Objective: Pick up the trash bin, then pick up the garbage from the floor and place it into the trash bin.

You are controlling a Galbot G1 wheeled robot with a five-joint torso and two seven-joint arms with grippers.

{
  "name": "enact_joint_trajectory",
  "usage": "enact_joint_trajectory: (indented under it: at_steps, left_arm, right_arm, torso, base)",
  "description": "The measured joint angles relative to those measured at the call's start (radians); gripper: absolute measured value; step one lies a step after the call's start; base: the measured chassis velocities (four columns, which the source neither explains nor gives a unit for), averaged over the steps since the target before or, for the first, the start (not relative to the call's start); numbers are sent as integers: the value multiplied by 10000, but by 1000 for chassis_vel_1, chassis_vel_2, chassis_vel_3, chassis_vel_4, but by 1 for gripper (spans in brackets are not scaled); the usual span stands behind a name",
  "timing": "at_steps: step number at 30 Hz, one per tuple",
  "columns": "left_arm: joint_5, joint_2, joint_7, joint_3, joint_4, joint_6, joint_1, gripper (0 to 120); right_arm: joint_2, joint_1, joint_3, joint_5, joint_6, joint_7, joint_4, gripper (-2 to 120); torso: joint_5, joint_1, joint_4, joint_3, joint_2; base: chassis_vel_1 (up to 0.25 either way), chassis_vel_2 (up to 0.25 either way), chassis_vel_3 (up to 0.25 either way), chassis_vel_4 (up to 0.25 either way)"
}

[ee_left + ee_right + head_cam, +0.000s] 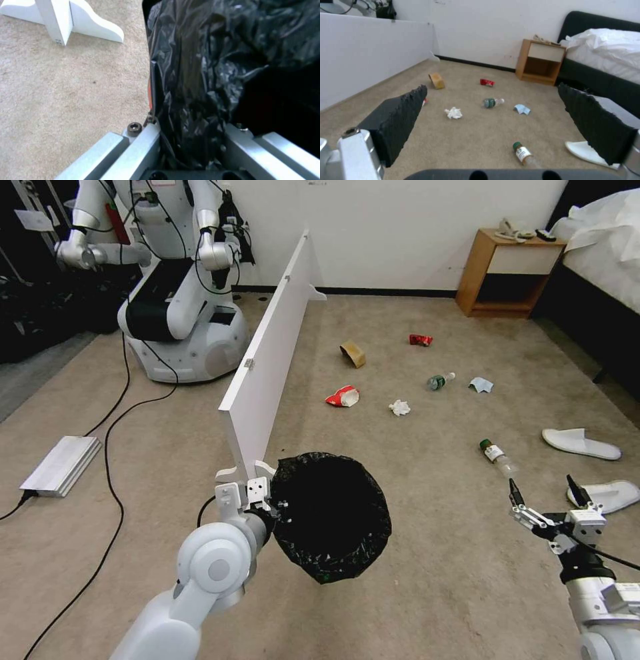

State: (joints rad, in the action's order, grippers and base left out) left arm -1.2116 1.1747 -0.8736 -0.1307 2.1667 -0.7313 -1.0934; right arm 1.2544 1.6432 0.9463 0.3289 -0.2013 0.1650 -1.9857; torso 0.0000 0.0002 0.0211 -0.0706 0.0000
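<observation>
Your left tool [265, 499] pinches the bin [330, 515] by its rim, mouth up & off the floor to catch litter, while right tool [545, 493] hangs spread near a bottle [497, 456].

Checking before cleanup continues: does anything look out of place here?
Yes: litter is strewn over the carpet, including a red can, tissue and two bottles lying flat. The left gripper holds the trash bin aloft.
</observation>
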Motion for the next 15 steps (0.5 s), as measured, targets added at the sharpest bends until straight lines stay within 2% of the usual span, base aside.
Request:
enact_joint_trajectory:
  at_steps: [7,12,15]
  left_arm:
    - [158,5,119,-79,-1,53,-48,0]
    - [208,39,137,-101,3,55,-61,0]
    - [247,65,192,-102,35,56,-81,0]
  right_arm:
    - [-22,-84,-95,-9,22,46,65,100]
    - [-20,-112,-165,-32,2,67,113,100]
    - [-20,-123,-182,-40,-63,85,138,100]
  torso:
    - [-1,0,-1,0,0]
    - [0,0,-3,0,1]
    - [1,0,0,0,0]
  base:
    - [-12,-17,27,28]
    - [-117,-131,158,136]
    - [-222,-213,211,194]
